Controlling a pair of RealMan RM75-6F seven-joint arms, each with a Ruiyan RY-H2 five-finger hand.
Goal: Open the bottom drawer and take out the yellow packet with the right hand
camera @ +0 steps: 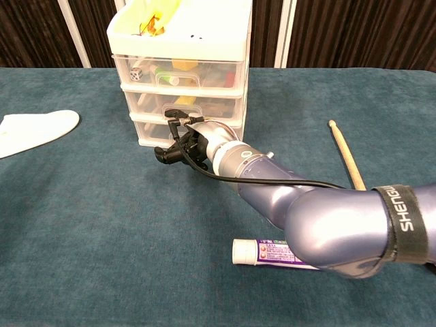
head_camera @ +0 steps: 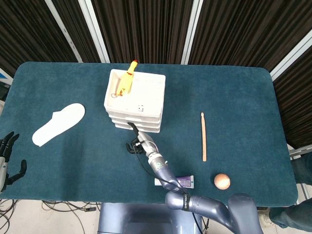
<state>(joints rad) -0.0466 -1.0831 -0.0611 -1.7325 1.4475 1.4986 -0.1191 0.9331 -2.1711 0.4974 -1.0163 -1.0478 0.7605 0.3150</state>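
A white three-drawer unit (head_camera: 136, 97) (camera: 180, 41) stands at the table's back middle. Its bottom drawer (camera: 146, 129) is closed, and my hand hides most of its front. My right hand (camera: 185, 142) (head_camera: 139, 141) is against that front, its dark fingers curled on the drawer's handle. I cannot make out a yellow packet inside the bottom drawer; yellow items show only in the two upper drawers. My left hand (head_camera: 7, 158) hangs off the table's near left edge, fingers apart and holding nothing.
A yellow toy (head_camera: 126, 83) lies in the unit's top tray. A white insole (head_camera: 58, 123) lies at the left. A wooden drumstick (head_camera: 203, 136), an orange ball (head_camera: 222, 181) and a purple tube (camera: 269, 252) lie at the right and near side.
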